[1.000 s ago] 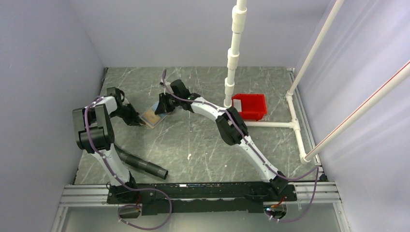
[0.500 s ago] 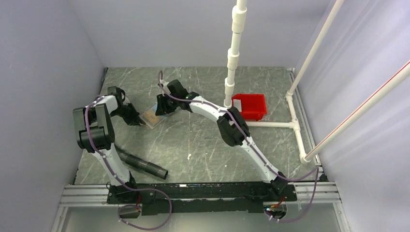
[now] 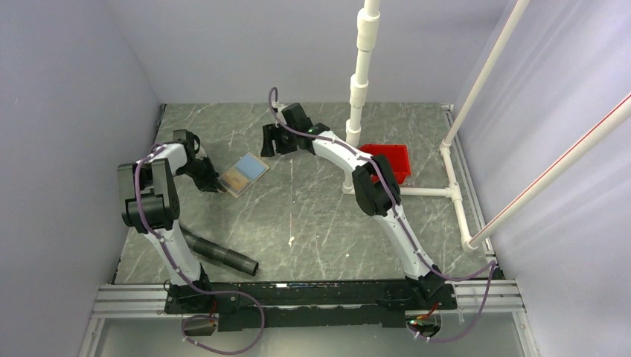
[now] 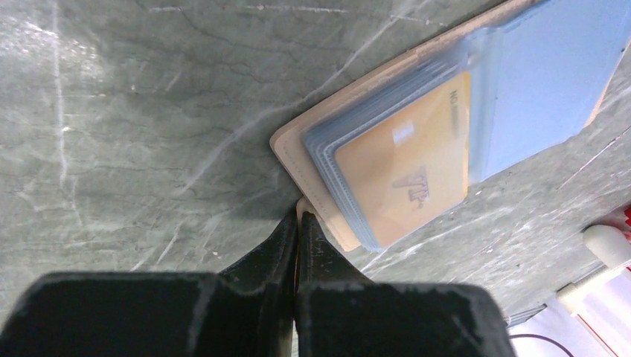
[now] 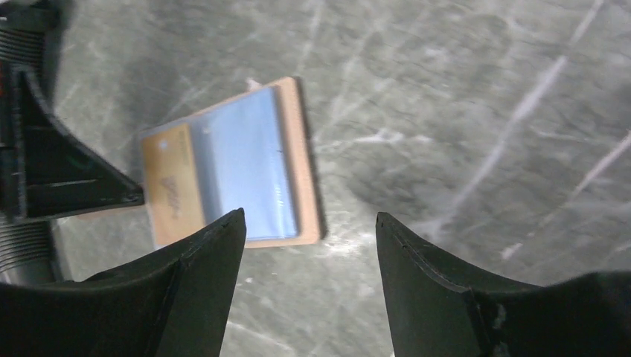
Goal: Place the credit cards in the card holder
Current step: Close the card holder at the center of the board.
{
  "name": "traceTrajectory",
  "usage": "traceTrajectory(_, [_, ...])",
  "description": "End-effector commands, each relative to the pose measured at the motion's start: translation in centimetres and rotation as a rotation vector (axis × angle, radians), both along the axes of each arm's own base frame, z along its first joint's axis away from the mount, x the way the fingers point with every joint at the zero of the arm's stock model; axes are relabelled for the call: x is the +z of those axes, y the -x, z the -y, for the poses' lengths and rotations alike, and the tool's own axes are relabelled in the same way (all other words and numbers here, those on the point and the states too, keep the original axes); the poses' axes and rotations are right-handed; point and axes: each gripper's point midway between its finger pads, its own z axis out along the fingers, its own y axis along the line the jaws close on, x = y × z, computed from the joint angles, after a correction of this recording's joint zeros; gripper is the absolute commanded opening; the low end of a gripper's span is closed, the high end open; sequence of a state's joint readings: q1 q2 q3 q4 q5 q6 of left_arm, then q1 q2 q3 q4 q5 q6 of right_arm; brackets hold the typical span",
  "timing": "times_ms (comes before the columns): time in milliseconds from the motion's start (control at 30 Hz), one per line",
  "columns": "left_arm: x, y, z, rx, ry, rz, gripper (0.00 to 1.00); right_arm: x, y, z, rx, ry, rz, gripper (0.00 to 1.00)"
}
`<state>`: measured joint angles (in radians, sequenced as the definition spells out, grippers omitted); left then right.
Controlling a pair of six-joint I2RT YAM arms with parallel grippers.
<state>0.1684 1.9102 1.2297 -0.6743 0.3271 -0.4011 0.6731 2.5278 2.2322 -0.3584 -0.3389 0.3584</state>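
The tan card holder (image 3: 244, 175) lies open on the marble table, left of middle. My left gripper (image 3: 216, 185) is shut on the pale snap tab (image 4: 303, 206) at its near edge. In the left wrist view an orange card (image 4: 405, 167) sits in the stacked pockets. The holder's own blue-tinted plastic pockets lie flat over its other half. My right gripper (image 3: 269, 146) hangs open and empty above and to the right of the holder (image 5: 301, 160), apart from it.
A red tray (image 3: 388, 162) stands at the right behind the right arm. A white pipe post (image 3: 358, 89) rises at the back, with pipe rails (image 3: 454, 190) along the right. A black corrugated hose (image 3: 221, 255) lies near the left arm's base.
My right gripper has opened, let go at the card holder and drawn back up and to the right. The left gripper stays shut on the tab.
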Motion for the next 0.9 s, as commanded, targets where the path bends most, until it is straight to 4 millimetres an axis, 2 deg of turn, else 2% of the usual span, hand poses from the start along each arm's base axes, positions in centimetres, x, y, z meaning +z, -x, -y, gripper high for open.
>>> traceTrajectory(0, [-1.1, 1.9, 1.4, -0.070, -0.009, -0.061, 0.00, -1.8, 0.5, -0.4, 0.050, -0.029, -0.036, 0.68])
traceTrajectory(133, [-1.3, 1.9, 1.5, -0.072, -0.004, -0.069, 0.00, -2.8, 0.8, -0.9, 0.058, -0.095, -0.116, 0.67])
traceTrajectory(400, [-1.1, 1.3, 1.4, -0.085, -0.008, -0.043, 0.00, -3.7, 3.3, -2.8, 0.057, -0.272, -0.334, 0.63])
traceTrajectory(533, [-0.9, 1.2, 1.6, -0.092, -0.005, -0.031, 0.00, -3.1, 4.2, -3.6, 0.075, -0.334, -0.388, 0.61])
traceTrajectory(700, [-0.6, 1.4, 2.2, -0.101, 0.008, -0.028, 0.00, -0.9, 4.8, -4.2, 0.123, -0.394, -0.381, 0.57])
traceTrajectory(867, [-0.4, 2.0, 4.0, -0.099, 0.056, -0.044, 0.00, 1.1, 5.7, -4.3, 0.169, -0.418, -0.348, 0.56])
